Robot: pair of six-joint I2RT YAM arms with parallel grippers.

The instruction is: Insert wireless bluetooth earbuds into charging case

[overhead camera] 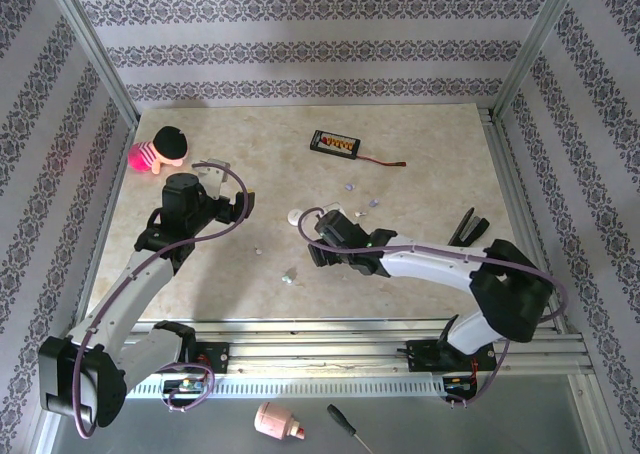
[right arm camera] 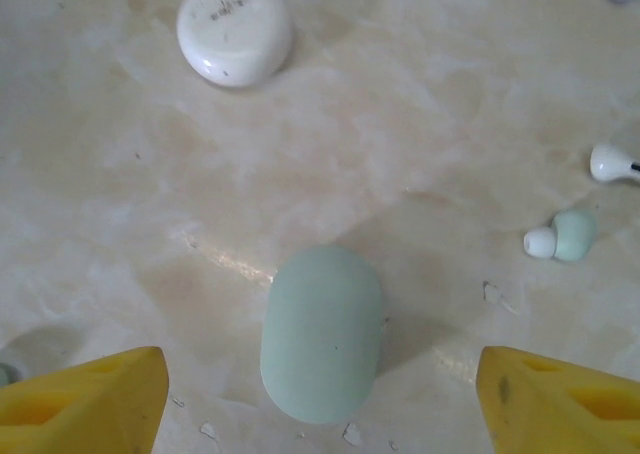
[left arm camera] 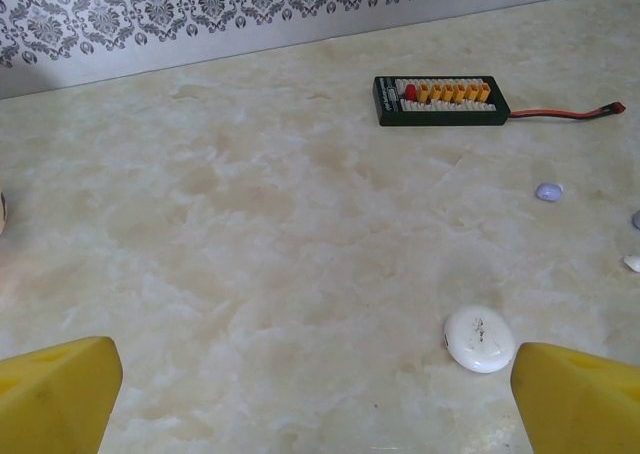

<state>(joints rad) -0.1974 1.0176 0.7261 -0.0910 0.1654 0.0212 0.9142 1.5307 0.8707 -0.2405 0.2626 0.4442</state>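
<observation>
The right end effector (right arm camera: 320,374) stands wide astride the mint case (right arm camera: 322,332); the earbud (right arm camera: 565,237) to its right looks light and slippery, so pinch its body.

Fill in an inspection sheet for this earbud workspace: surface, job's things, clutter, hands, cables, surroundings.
Surface: marbled beige table, a few small flecks.
Job's things: closed mint case; closed white round case; mint earbud, white earbud, lavender earbud loose on the table.
Clutter: black board, doll, black clip-like object.
Hands: left hand open, empty; right hand open, straddling the mint case, not touching.
Cables: red wire on the board; purple cables along both arms.
Surroundings: patterned walls; screwdriver below the table edge.
</observation>
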